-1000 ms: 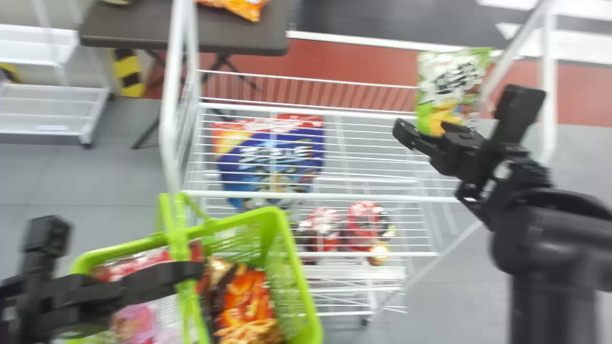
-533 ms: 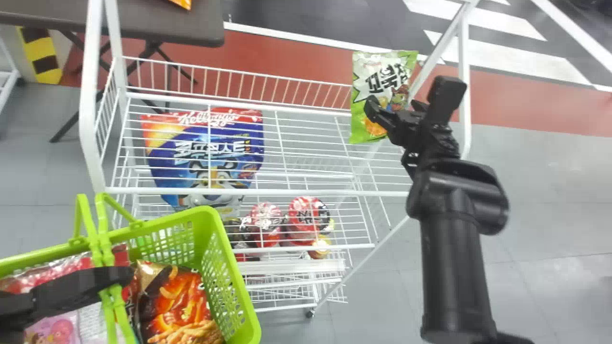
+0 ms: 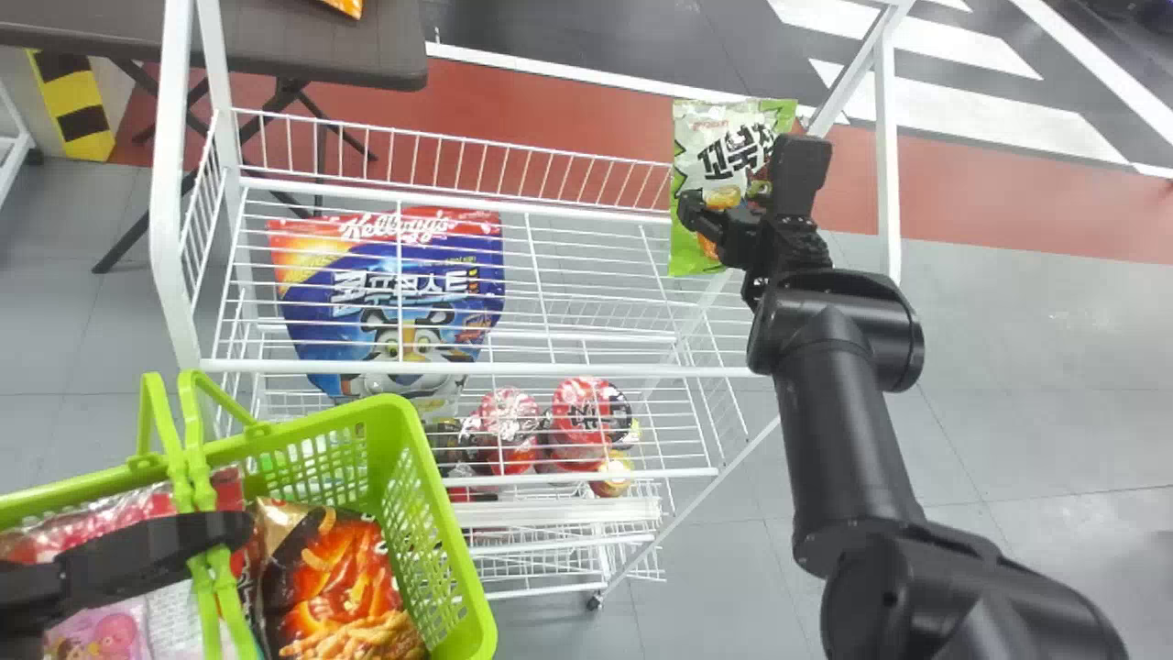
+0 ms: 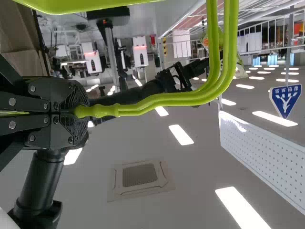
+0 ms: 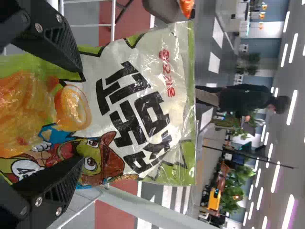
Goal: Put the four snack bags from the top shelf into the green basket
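a white wire rack [image 3: 586, 370] spans the middle of the frame. the green basket [image 3: 444, 550] fills the lower left, holding an orange-and-dark snack bag [image 3: 339, 587] and, left of it, a red-and-white bag [image 3: 119, 513]. a dark table [image 3: 302, 46] crosses the upper left. a big blue-and-red bag [image 3: 394, 293] shows through the wires left of centre. the green-and-white snack bag [image 3: 724, 147] stands at the rack's right end, right of upper centre. around its lower part is the right gripper [image 3: 722, 209], fingers spread wide, one either side. at lower left, the left gripper [image 3: 174, 543] is pinched tight on the basket's green handles [image 3: 188, 458].
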Tool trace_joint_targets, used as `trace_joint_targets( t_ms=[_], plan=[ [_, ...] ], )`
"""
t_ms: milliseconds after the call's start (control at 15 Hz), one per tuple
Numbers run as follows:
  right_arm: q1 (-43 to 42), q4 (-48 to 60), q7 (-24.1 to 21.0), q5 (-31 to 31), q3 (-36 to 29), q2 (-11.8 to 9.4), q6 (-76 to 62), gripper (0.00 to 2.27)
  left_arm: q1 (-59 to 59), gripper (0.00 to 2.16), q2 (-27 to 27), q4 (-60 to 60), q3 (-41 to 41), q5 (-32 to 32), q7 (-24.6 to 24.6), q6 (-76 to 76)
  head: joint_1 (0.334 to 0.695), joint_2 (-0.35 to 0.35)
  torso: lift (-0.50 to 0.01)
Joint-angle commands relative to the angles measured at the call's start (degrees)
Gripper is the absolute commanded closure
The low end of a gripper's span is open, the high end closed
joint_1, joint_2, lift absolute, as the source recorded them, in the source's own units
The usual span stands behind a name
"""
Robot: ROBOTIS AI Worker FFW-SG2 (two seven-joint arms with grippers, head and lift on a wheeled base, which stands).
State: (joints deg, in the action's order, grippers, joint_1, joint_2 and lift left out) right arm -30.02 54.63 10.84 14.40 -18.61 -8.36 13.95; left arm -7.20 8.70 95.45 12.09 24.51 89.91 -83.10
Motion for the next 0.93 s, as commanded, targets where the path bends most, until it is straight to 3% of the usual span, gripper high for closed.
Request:
trace_joint_targets(
  t_ms=[0,67,533,867],
  plan=[
    [-0.74,-0.66,0.06,-0.08,0.24,-0.26,3.41,1.57,0.00,2.15,0.00,0.00,-0.05,-0.08,0.66,0.00,0.695,-0.350,0.000],
    [-0.39,-0.14,-0.03,-0.78,0.24,-0.17,4.64,2.24,0.08,2.15,0.09,0.00,-0.05,-0.08,0.66,0.00,0.695,-0.350,0.000],
    [7.00,13.75,0.06,-9.30,-1.52,0.10,7.10,2.26,0.08,2.15,0.17,-0.09,-0.05,-0.08,0.66,0.00,0.695,-0.350,0.000],
    [19.04,40.91,1.29,-22.66,1.56,0.89,24.68,2.26,0.08,2.15,0.09,-0.53,-0.05,0.01,0.66,0.00,0.695,-0.350,0.000]
  ],
)
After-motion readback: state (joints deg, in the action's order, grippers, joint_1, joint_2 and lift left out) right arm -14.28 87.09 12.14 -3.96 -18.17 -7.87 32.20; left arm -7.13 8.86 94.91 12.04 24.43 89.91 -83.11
